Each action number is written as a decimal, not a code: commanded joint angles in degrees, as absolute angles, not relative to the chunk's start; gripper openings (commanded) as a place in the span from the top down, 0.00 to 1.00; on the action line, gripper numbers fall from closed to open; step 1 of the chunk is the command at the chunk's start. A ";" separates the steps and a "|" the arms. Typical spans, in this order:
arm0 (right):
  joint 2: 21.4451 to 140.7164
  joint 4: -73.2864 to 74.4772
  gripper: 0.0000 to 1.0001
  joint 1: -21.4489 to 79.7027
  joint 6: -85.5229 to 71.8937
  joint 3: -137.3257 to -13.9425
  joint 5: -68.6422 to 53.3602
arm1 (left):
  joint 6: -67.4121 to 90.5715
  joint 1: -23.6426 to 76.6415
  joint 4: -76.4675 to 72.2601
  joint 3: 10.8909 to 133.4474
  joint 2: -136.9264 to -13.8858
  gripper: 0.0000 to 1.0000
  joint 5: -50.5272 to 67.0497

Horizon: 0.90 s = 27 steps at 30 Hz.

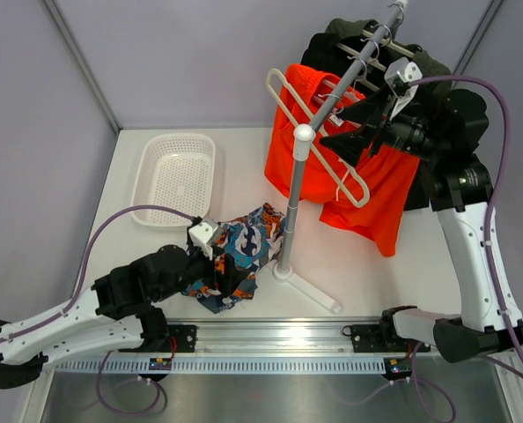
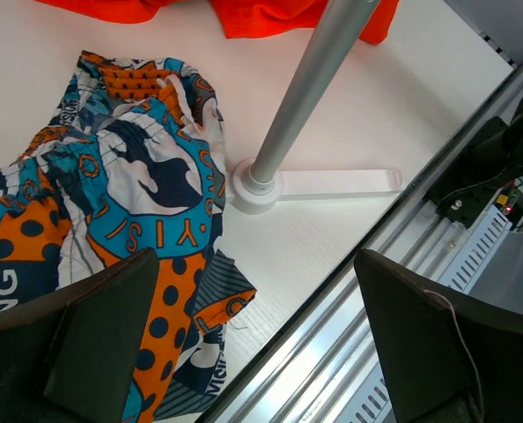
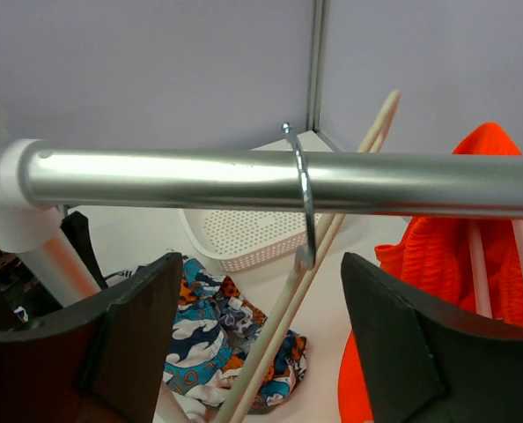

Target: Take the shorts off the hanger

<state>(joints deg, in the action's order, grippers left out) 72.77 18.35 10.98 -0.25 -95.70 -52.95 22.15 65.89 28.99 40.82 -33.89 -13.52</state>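
Legibly, only scraps of text show. White "NG" sits on a dark patch of the patterned shorts [image 2: 112, 203] and is cut off by the left-wrist frame edge. Orange letters curve round a teal ring nearby, approx "Y I S I", not certain. Tiny print on the hem is too small to read.

Patterned shorts lie crumpled on the desk [image 1: 367, 264], touching the foot of the pole [image 2: 310, 88], and are partly hidden under the L arm in the top view. L end effector [image 2: 261, 352] hovers over them w/ fingers wide apart. Part of the shorts, bare desk and the desk's metal edge lie between them.

Orange shorts [image 1: 367, 189] hang from the rail [image 3: 156, 181], draped over white bars. Part of them is hidden behind the R arm, and the right-wrist frame cuts off the rest. R end effector [image 3: 261, 335] is up at the rail, fingers spread, gripping nothing. A wire hook [image 3: 304, 194] over the rail and its cream hanger [image 3: 316, 242] pass between them. Whether the fingers touch the hanger can't be told.

Dark garments [image 1: 349, 40] bunch at the rail's far end, mostly blocked. A white basket [image 1: 175, 137] sits on the desk's L side, close to the patterned shorts but well apart from the orange ones.
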 commanded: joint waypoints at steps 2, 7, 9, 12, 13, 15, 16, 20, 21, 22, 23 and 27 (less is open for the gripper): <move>67.15 25.91 0.11 10.73 5.44 -96.68 -47.47 | 20.48 65.74 30.58 43.33 -33.58 0.01 -18.45; 62.41 35.23 0.05 8.27 8.78 -100.36 -44.22 | 18.72 65.65 32.95 43.15 -33.22 0.01 -22.05; 60.30 40.59 0.03 5.63 11.15 -101.59 -43.68 | 18.63 65.65 34.36 44.56 -34.10 0.01 -23.90; 56.26 47.45 0.00 0.47 14.84 -100.47 -43.50 | 19.33 65.65 37.52 47.63 -37.61 0.01 -25.83; 54.60 48.68 0.00 -1.91 15.72 -99.15 -43.77 | 19.60 65.57 38.75 48.51 -38.66 0.01 -26.10; 49.85 51.50 0.00 -2.98 18.19 -94.34 -42.72 | 20.56 64.96 40.86 51.57 -43.49 0.01 -26.80; 48.18 52.11 0.00 -2.99 18.72 -92.39 -42.28 | 20.74 63.73 41.48 52.55 -45.33 0.01 -26.81; 41.41 56.06 0.01 -2.99 19.95 -84.92 -40.78 | 20.83 59.07 43.51 55.63 -58.14 0.01 -23.12; 40.61 56.51 0.01 -2.99 19.95 -83.95 -40.43 | 20.40 58.63 43.33 55.63 -59.75 0.01 -22.51; 40.00 56.86 0.00 -2.99 19.86 -82.98 -39.73 | 20.13 57.84 42.46 55.03 -61.24 0.01 -20.50; 38.69 57.47 0.01 -2.90 19.86 -82.01 -39.64 | 19.95 57.31 41.76 54.58 -62.65 0.01 -19.35; 36.04 57.39 0.01 -2.99 19.16 -75.96 -39.38 | 18.37 55.64 37.45 52.30 -70.02 0.01 -15.56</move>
<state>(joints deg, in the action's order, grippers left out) 37.21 55.59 -2.70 18.72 -78.96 -41.21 19.79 56.58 40.64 53.25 -66.98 -19.53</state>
